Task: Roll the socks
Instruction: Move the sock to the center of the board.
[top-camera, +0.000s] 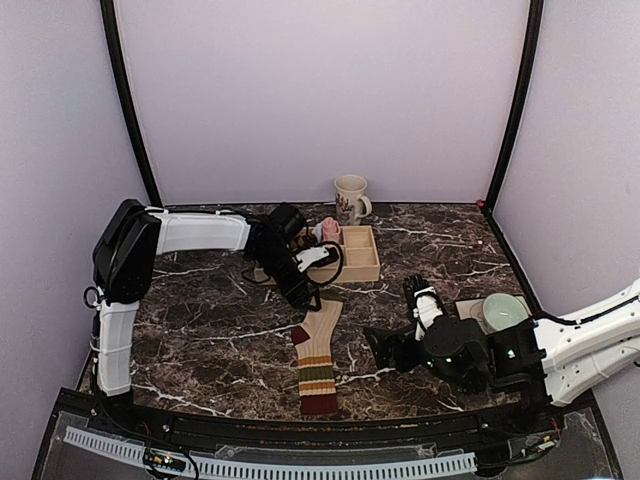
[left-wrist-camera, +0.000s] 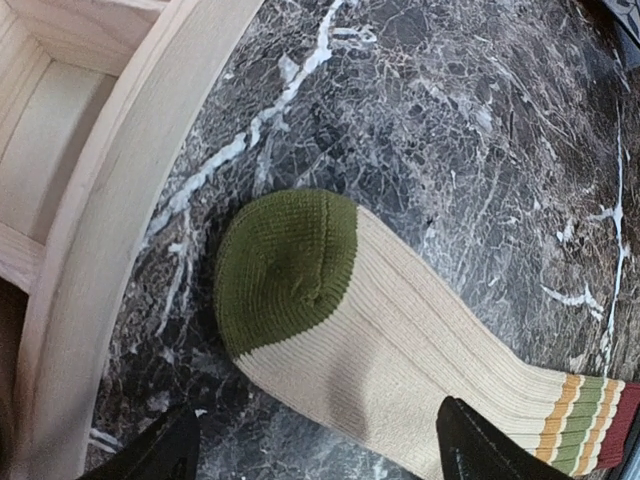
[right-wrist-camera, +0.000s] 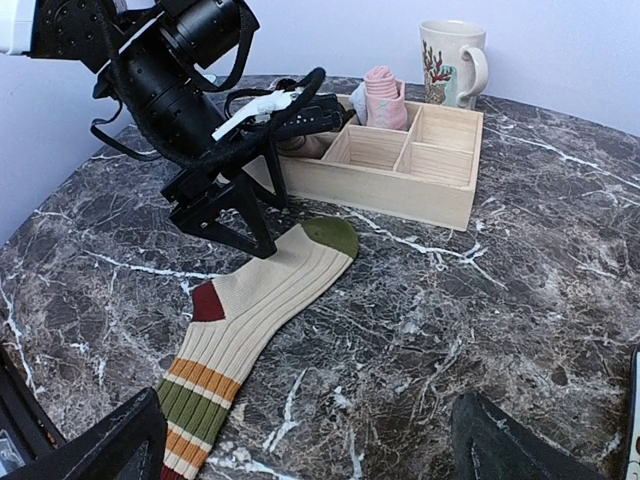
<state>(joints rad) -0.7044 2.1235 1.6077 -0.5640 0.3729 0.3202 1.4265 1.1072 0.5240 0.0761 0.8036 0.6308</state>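
Lying flat on the veined dark marble counter (top-camera: 200, 300): ribbed tan sock (top-camera: 318, 350), green toe, dark-red heel, striped cuff, toe near the wooden tray (top-camera: 362, 268). Left gripper (right-wrist-camera: 225, 232) hangs over the foot, jaws apart. Right gripper (right-wrist-camera: 310, 420) spread wide, well apart from the sock.

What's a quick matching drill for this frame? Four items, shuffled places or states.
1 striped sock
2 pink sock
3 mug
4 left gripper

A behind the wooden tray
B open, by the striped sock's toe end
C flat on the table
D inside a tray compartment

Pairs: 1-C, 2-D, 3-A, 4-B
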